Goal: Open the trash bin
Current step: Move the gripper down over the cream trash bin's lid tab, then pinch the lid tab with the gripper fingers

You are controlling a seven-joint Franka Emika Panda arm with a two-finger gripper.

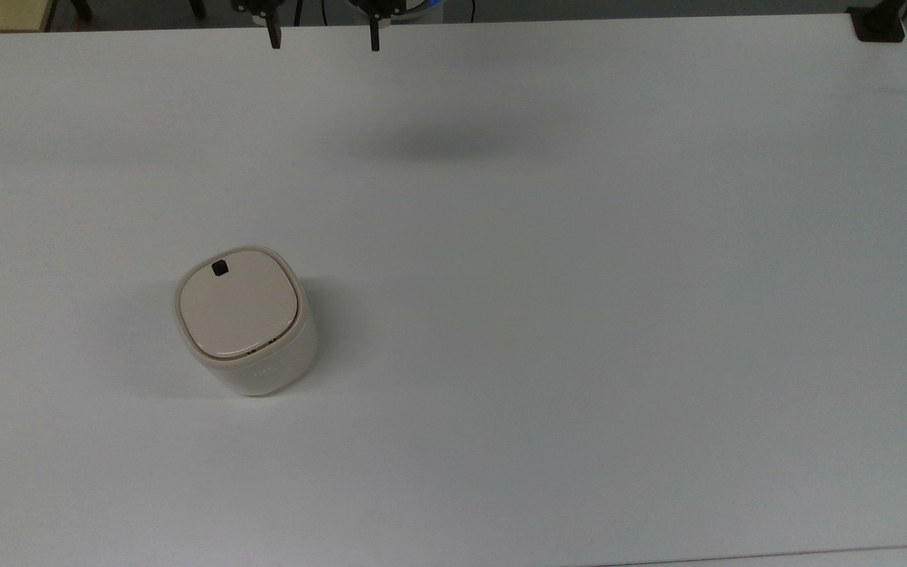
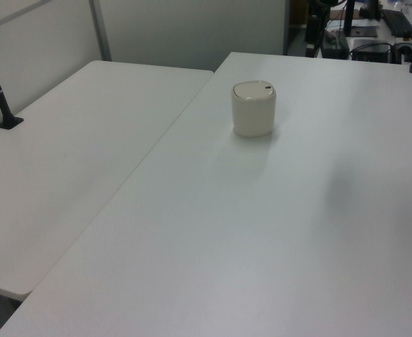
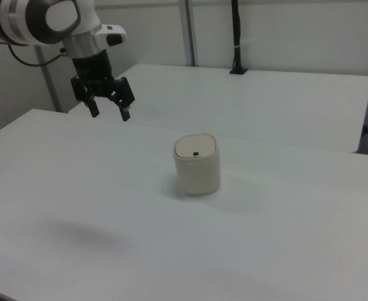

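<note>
Currently, as I see it:
My end effector (image 3: pixel 109 114): fingers apart, holding nothing, hanging high at the right view's upper left.
Trash bin (image 1: pixel 245 320): lid shut, upright on the bench (image 1: pixel 579 276), top view's lower left, well apart from me.

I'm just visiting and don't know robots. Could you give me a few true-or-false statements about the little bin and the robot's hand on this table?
1. The trash bin has its lid shut. True.
2. The hand is pressing the lid. False: it hangs in the air, apart from the bin.
3. The hand's fingers are spread with nothing between them. True.
4. The black button sits at the lid's centre. False: it is near one edge.
5. The bin lies tipped over. False: it stands upright on the table.
</note>
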